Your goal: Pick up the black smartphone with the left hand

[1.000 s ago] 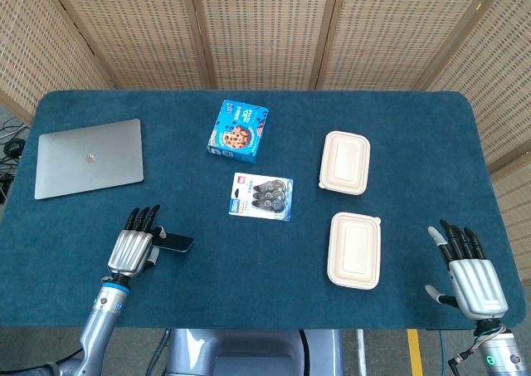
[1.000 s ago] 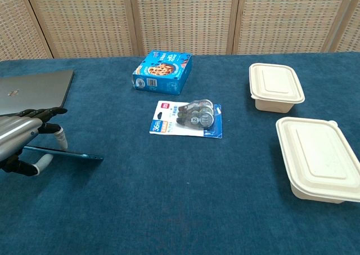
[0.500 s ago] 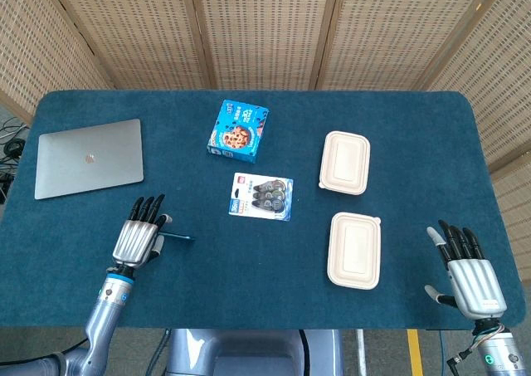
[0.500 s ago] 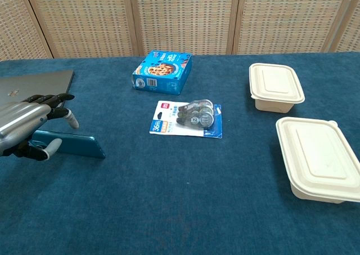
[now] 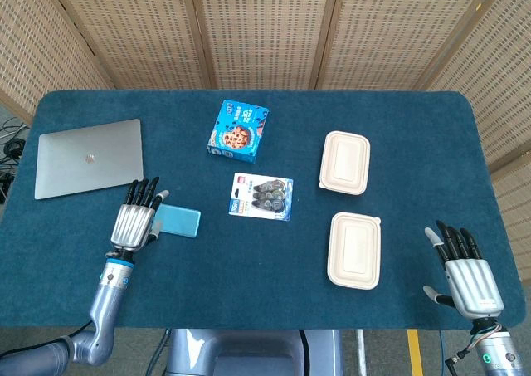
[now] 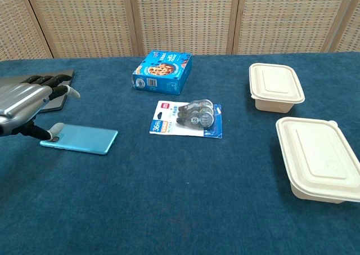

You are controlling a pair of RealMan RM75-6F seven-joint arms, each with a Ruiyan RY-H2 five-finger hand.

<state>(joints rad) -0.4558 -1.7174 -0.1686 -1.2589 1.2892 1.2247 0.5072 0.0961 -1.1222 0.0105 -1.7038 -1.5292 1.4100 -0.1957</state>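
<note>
The smartphone (image 5: 177, 222) lies flat on the blue tablecloth at the front left, its light-blue back facing up (image 6: 80, 138). My left hand (image 5: 135, 220) hovers at the phone's left end with its fingers stretched out and apart. In the chest view the left hand (image 6: 25, 106) has its thumb tip down at the phone's left edge, and nothing else of the hand grips the phone. My right hand (image 5: 465, 272) hovers open above the front right corner, fingers spread, holding nothing. It shows only in the head view.
A closed grey laptop (image 5: 89, 157) lies just beyond my left hand. A blue cookie box (image 5: 238, 129), a pack of tape rolls (image 5: 262, 196) and two white lidded containers (image 5: 345, 162) (image 5: 355, 250) occupy the middle and right.
The phone, earlier tipped up on its edge in my left hand, has turned over and now lies flat with its blue back up. My left hand has moved slightly away from me. The right hand stays put.
</note>
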